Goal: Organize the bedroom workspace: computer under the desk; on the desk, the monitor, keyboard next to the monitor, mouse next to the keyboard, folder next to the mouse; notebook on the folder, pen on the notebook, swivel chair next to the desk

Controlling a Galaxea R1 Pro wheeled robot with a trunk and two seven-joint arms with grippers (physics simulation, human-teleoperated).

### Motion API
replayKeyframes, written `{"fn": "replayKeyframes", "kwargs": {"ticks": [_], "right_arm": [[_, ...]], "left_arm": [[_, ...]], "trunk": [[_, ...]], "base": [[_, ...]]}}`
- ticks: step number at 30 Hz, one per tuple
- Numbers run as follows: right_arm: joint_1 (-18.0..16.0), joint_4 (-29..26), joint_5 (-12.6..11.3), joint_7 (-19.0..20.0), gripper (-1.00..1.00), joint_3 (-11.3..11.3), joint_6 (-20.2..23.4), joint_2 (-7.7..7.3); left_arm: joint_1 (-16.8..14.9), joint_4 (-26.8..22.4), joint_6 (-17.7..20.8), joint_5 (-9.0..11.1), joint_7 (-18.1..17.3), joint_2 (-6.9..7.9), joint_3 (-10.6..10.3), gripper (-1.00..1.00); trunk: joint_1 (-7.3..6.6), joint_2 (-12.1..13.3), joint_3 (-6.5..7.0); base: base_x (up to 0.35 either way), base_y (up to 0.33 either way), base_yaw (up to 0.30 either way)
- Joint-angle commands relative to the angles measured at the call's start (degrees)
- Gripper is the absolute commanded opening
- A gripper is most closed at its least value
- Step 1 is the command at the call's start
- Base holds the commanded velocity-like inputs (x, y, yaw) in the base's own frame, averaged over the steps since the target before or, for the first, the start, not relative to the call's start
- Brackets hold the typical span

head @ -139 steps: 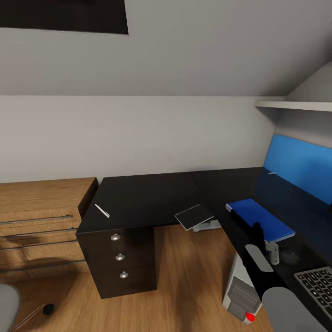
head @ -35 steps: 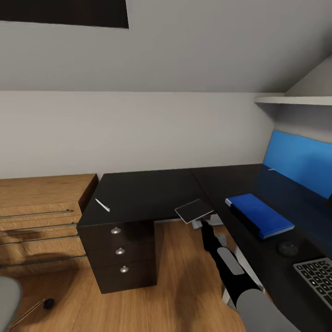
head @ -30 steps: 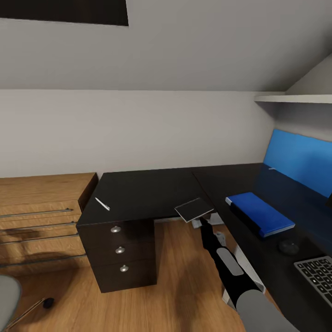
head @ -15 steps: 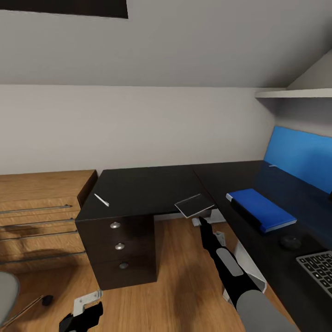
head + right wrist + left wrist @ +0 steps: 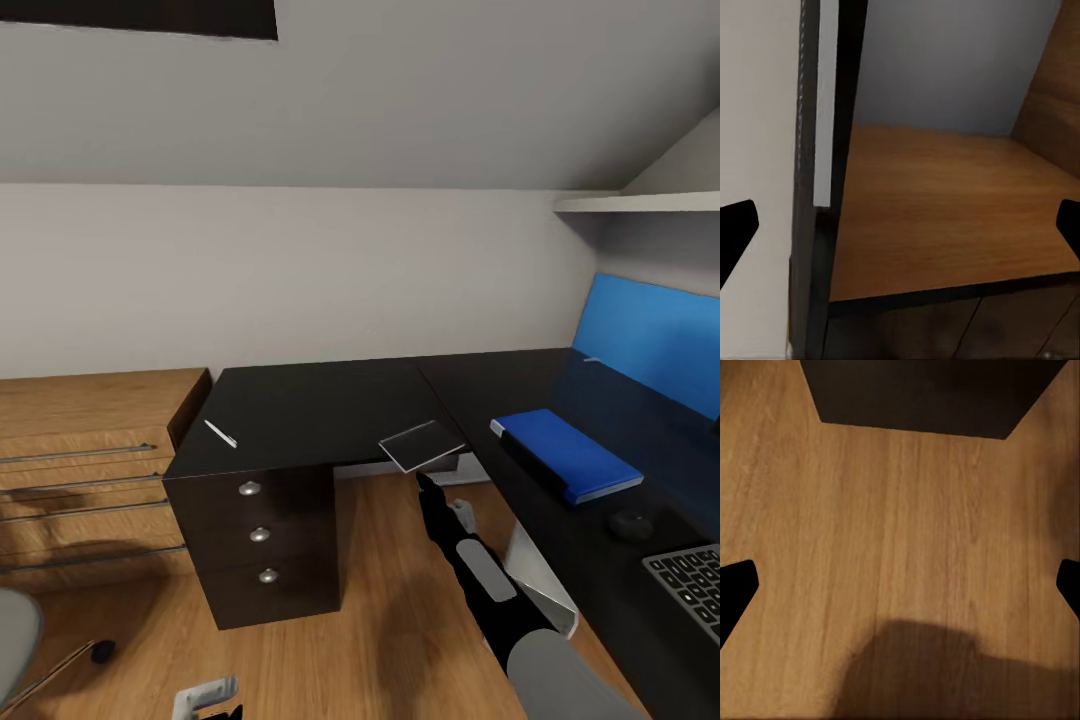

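On the black table (image 5: 320, 410) lie one pen (image 5: 221, 434), one notebook (image 5: 421, 445) overhanging its front edge, one blue folder (image 5: 565, 454), one mouse (image 5: 630, 524) and one keyboard (image 5: 695, 585). The right end effector (image 5: 424, 487) hangs just below the notebook, fingers spread; the left end effector (image 5: 900, 577) is also spread.

At the left edge I see a light wooden dresser (image 5: 85, 450) with metal drawer handles. A blue wall panel (image 5: 650, 345) fills the right side, with a white shelf (image 5: 640, 203) above it. A dark rectangle (image 5: 140, 15) sits at upper left. Wooden floor (image 5: 390, 600) runs along the bottom.
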Motion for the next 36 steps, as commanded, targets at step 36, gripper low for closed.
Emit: {"fn": "replayKeyframes", "kwargs": {"ticks": [36], "right_arm": [[-0.06,0.05,-0.91,2.66,1.00,1.93,0.29,0.00]], "left_arm": [[0.11,3.15,-7.66,-0.46,-0.02,0.41,0.04,1.00]], "trunk": [[0.00,-0.02,-0.04]], "base": [[0.067,0.020,0.000]]}}
